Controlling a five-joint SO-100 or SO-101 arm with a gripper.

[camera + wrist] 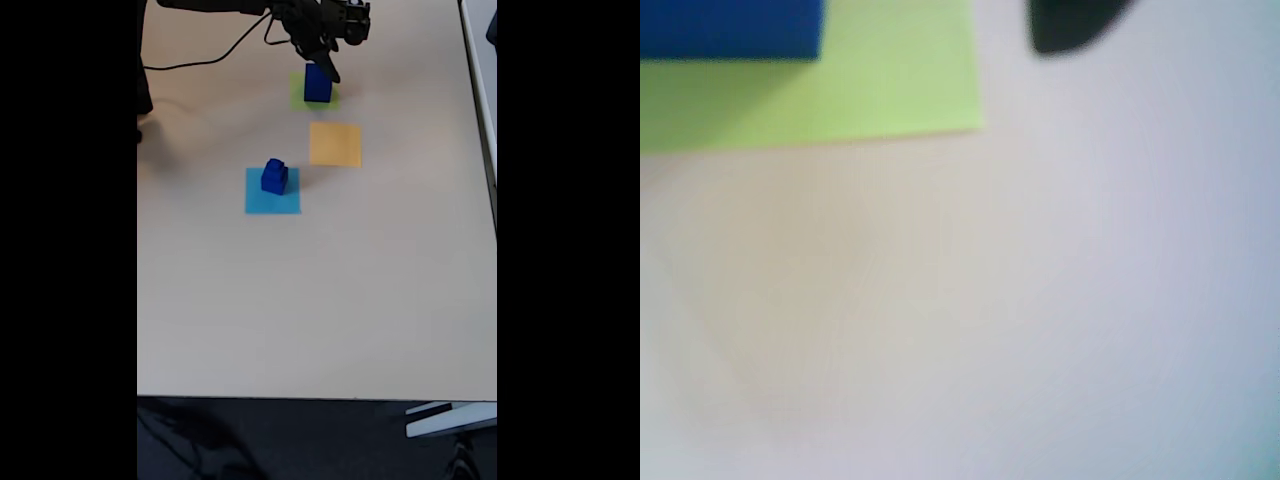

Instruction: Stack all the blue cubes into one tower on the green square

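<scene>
Three dark blue cubes are counted in the fixed view. The large cube (318,82) sits on the green square (299,101) near the far edge of the bench (320,300). The small cube (274,165) is stacked on the medium cube (274,181), which stands on the light blue square (272,201). One orange-yellow square (335,144) lies bare between them. The gripper (325,62) hangs just above the large cube; its fingers are part open. In the blurred wrist view, the large cube (730,28) is cut off at the top left corner on the green square (840,100).
</scene>
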